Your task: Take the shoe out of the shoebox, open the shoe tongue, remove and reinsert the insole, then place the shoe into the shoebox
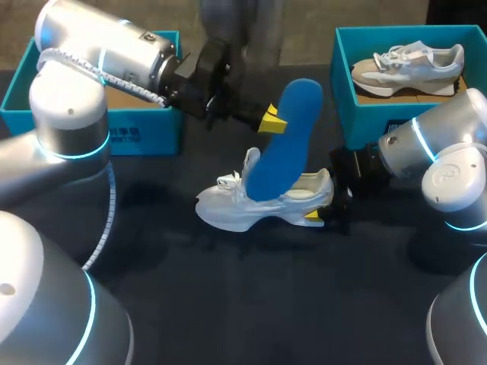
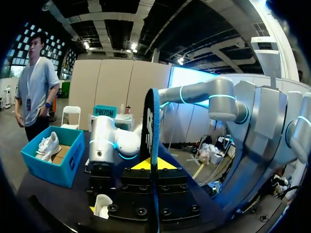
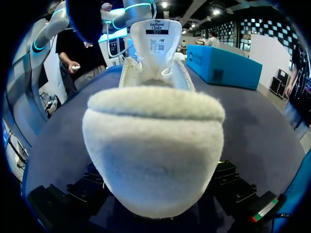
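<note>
A white shoe [image 1: 255, 204] lies on the dark table, toe toward my left side. Its heel [image 3: 153, 150] sits between my right gripper's [image 1: 323, 201] fingers, which clasp it from both sides; one yellow fingertip [image 1: 312, 217] shows beside the sole. The tongue [image 3: 156, 43] stands upright. A blue insole [image 1: 289, 141] rises steeply above the shoe, its lower end clear of the shoe's opening. My left gripper [image 1: 271, 122] is shut on the insole's side edge. Seen edge-on, the insole [image 2: 151, 121] stands between the left gripper's [image 2: 151, 165] yellow tips.
A blue shoebox [image 1: 346, 99] at the back right holds a second shoe [image 1: 407, 65]. Another blue box [image 1: 144, 133] stands at the back left, behind my left arm. In the right wrist view that box [image 3: 223, 65] lies beyond the shoe.
</note>
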### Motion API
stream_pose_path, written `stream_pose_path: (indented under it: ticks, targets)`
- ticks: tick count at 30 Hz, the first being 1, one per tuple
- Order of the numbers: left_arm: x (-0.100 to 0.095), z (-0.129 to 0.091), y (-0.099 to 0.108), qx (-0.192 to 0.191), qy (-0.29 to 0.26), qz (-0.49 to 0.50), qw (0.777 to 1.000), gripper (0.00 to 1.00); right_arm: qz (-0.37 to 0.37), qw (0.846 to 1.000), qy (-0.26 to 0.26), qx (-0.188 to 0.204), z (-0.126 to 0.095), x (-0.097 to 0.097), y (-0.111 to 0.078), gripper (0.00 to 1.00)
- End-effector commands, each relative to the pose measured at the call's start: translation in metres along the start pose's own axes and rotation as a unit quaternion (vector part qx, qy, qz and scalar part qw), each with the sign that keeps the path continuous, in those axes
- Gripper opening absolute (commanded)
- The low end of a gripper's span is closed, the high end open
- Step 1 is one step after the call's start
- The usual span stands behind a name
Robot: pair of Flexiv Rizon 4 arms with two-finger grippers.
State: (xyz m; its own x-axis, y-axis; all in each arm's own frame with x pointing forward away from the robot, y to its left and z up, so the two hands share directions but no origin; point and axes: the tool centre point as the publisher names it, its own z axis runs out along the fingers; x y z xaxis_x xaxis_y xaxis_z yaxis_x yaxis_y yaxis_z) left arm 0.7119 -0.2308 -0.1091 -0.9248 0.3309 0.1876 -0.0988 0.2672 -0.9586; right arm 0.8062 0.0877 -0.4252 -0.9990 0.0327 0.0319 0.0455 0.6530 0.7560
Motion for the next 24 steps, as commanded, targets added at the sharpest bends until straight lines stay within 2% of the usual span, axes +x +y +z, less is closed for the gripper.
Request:
stream_pose_path:
  ticks: [1,13,18,24]
  targets:
    - [0.003,-0.002,-0.001,-0.002,-0.002,0.000,1.000,0.00,0.000,1.000,0.000,0.001,0.001,0.000,0.000,0.00]
    - [0.003,-0.002,-0.001,-0.002,-0.002,0.000,1.000,0.00,0.000,1.000,0.000,0.001,0.001,0.000,0.000,0.00]
    - [0.022,-0.007,-0.008,0.052,0.015,-0.044,0.998,0.00,0.000,1.000,0.000,0.001,0.001,0.000,0.000,0.00]
    - [0.048,-0.008,-0.025,0.081,0.041,-0.075,0.993,0.00,0.000,1.000,0.000,0.001,0.001,0.000,0.000,0.00]
